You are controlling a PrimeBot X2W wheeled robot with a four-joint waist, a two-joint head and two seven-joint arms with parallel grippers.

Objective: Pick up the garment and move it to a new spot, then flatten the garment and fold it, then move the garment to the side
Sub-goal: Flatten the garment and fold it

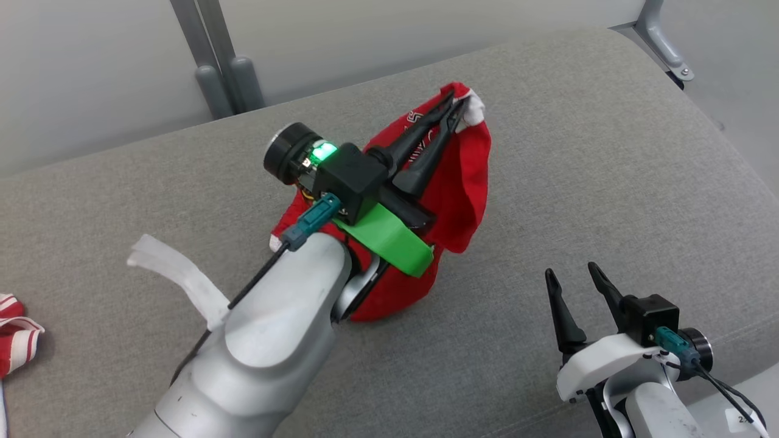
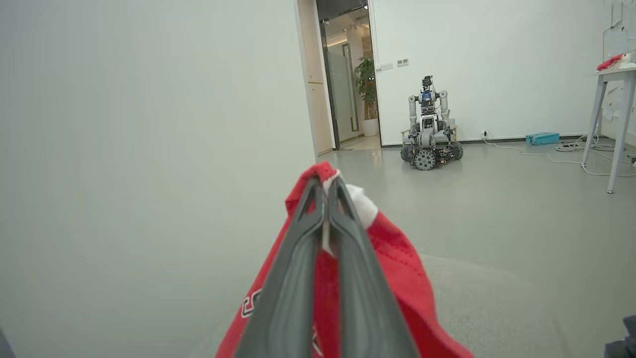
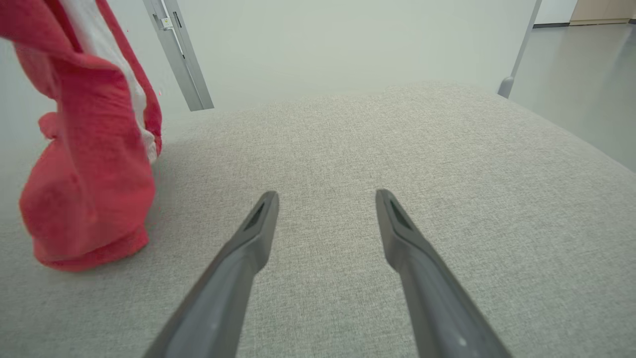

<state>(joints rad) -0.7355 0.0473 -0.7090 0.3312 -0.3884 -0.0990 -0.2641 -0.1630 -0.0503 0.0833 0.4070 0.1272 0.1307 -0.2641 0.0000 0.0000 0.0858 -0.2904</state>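
Left claw (image 1: pixel 456 108): clamped on garment (image 1: pixel 465 182) edge; bottom touching cushion (image 1: pixel 608 182).
Right claw (image 1: pixel 572 272): wide open, empty.

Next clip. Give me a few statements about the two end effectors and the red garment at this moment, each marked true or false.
1. The left end effector is shut on the garment. True.
2. The right end effector grips the garment too. False: it is open and empty, apart from the garment, over the grey cushion.
3. The garment lies flat and spread out. False: it hangs bunched from the pinch, with its lower end resting on the cushion.
4. A red and white striped cloth lies on the cushion, at the left edge of the head view. True.
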